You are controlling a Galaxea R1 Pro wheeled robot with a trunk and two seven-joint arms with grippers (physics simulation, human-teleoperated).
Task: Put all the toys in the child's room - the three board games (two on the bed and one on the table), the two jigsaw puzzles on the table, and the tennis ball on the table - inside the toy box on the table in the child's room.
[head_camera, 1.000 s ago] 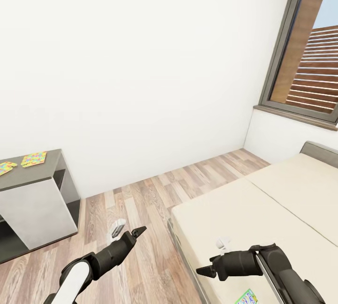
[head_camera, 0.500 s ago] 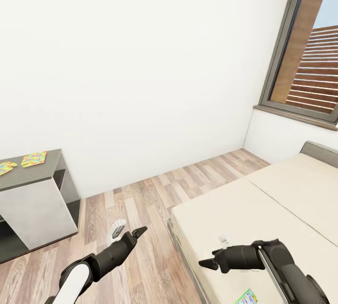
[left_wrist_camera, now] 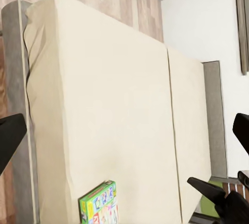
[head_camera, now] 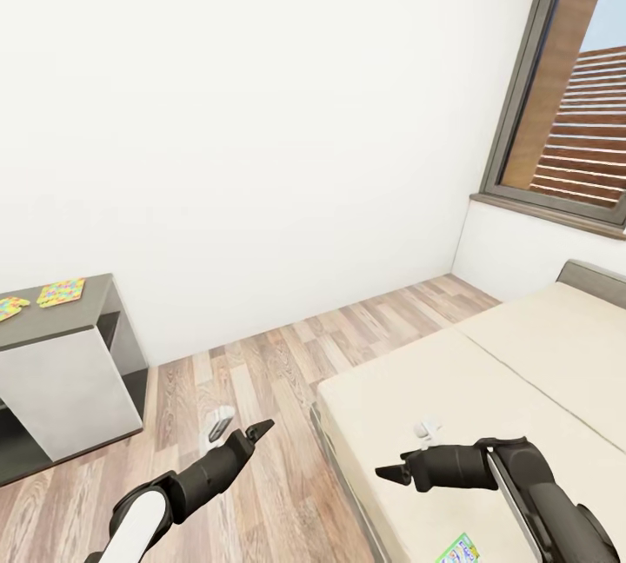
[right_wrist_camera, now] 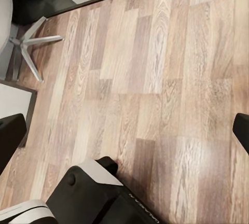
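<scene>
**Location.** Child's room: white walls, plank floor (head_camera: 287,354), dark-framed window (head_camera: 556,111). The robot stands at the near corner of the bed (head_camera: 487,372).

**Left gripper** (head_camera: 256,431). Held out over the floor beside the bed. In its wrist view the two finger tips sit at opposite edges with nothing between them: jaws spread, empty.

**Right gripper** (head_camera: 393,473). Held over the near corner of the mattress, pointing towards the floor side. Its wrist view likewise has a tip at each edge and bare floor between: jaws apart, empty.

**Board game, green-edged** (left_wrist_camera: 98,206). Lies flat on the mattress near the bed's foot edge, close to the robot. A corner of it also shows at the head view's lower edge (head_camera: 459,550). Neither gripper touches it.

**Jigsaw puzzles** (head_camera: 61,292), (head_camera: 12,307). Two patterned boxes flat on the dark bench (head_camera: 96,302) at the left, near each other, well apart from both arms.

**Progress (judged).** Early. No toy is held, and three visible toys await collection. The nearest is the bed game, probably next.

**Unclear.**
- Toy box, ball and two other games: status unknown.
- The bed game is cut off in both views; its title is unreadable.
- A small pale part on each arm by the gripper: identity uncertain.
- The second puzzle is cropped.
</scene>
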